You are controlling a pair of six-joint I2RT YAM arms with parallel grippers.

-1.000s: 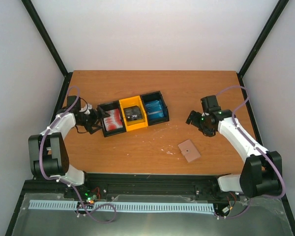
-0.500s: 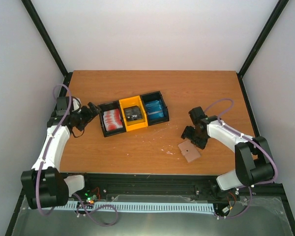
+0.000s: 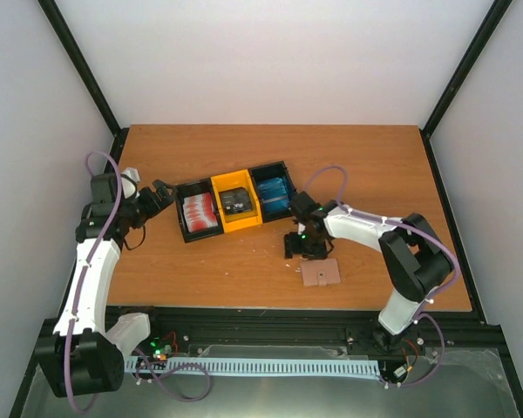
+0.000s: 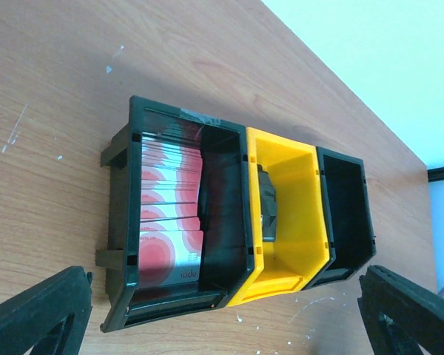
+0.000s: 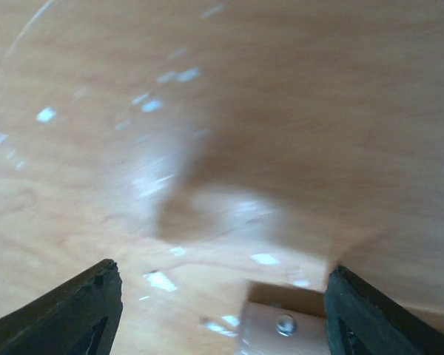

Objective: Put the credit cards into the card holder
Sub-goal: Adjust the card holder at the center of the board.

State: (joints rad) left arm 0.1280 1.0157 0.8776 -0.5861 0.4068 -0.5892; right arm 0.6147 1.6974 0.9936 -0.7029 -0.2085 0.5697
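Observation:
The tan-pink card holder (image 3: 321, 273) lies shut on the table near the front edge. In the right wrist view only its near corner with a snap (image 5: 281, 331) shows. My right gripper (image 3: 302, 251) is open, low over the table just left of and behind the holder; its view (image 5: 222, 318) is blurred. Red cards (image 3: 200, 213) fill the left black bin, black cards (image 3: 236, 202) the yellow bin, and light blue cards (image 3: 275, 193) the right black bin. My left gripper (image 3: 161, 196) is open and empty just left of the tray. Its view (image 4: 222, 329) shows the red cards (image 4: 166, 222) and black cards (image 4: 268, 207).
The three-bin tray (image 3: 289, 186) stands mid-table, angled; in the left wrist view its right black bin (image 4: 344, 214) looks dark inside. White scuff marks dot the wood in front of the tray. Black frame posts stand at the back corners.
My right arm swept left and forward from the right side to the card holder, which shifted a little left and turned. My left arm drew back to the left of the tray.

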